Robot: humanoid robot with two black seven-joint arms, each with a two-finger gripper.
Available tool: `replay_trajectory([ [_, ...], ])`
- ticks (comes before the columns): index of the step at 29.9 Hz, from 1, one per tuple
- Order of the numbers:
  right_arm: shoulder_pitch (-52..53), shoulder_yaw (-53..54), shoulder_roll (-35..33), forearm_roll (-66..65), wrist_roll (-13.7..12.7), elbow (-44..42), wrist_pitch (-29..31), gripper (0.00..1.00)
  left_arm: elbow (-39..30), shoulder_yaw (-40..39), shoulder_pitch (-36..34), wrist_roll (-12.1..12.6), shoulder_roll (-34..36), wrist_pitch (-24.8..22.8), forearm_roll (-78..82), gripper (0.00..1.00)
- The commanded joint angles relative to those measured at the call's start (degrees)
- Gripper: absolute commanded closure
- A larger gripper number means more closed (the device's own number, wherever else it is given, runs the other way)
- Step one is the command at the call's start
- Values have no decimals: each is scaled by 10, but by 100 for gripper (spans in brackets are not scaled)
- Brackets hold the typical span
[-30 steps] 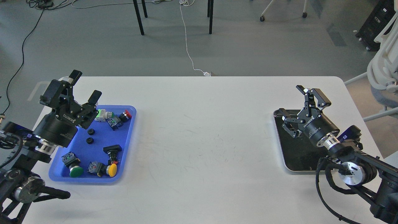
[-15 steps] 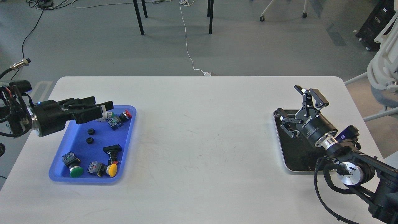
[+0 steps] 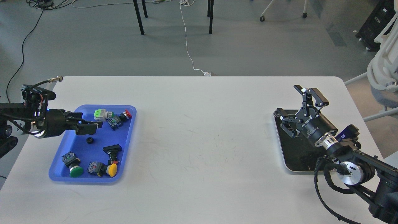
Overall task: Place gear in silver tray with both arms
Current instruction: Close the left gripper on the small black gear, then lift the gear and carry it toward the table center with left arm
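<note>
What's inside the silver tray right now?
The silver tray shows only bare dark floor; no gear visible. The right gripper and arm cover its right side.

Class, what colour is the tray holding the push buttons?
Blue tray, seen in the head view.

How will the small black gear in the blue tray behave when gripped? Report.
The black gear looks small and solid: probably light and stiff. Lying flat in the blue tray, it seems unlikely to roll, but may slide on smooth plastic if nudged.
</note>
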Motion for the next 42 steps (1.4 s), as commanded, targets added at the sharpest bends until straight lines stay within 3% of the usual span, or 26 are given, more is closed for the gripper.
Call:
replay_trajectory([
  [1, -1, 0, 1, 0, 0, 1, 0, 1, 51, 33, -15, 0, -24, 0, 1, 11],
  [8, -1, 0, 0, 0, 0, 1, 0, 1, 100, 61, -28, 0, -55, -1, -6, 14],
  [18, -1, 1, -2, 0, 0, 1, 0, 1, 127, 84, -28, 0, -77, 6, -2, 34],
  [26, -1, 3, 0, 0, 0, 1, 0, 1, 130, 85, -30, 0, -77, 6, -2, 74],
  [34, -1, 3, -1, 0, 0, 1, 0, 1, 129, 87, -38, 0, -76, 1, -4, 87],
  [42, -1, 6, -2, 0, 0, 2, 0, 1, 100, 85, -107, 0, -61, 0, -11, 88],
])
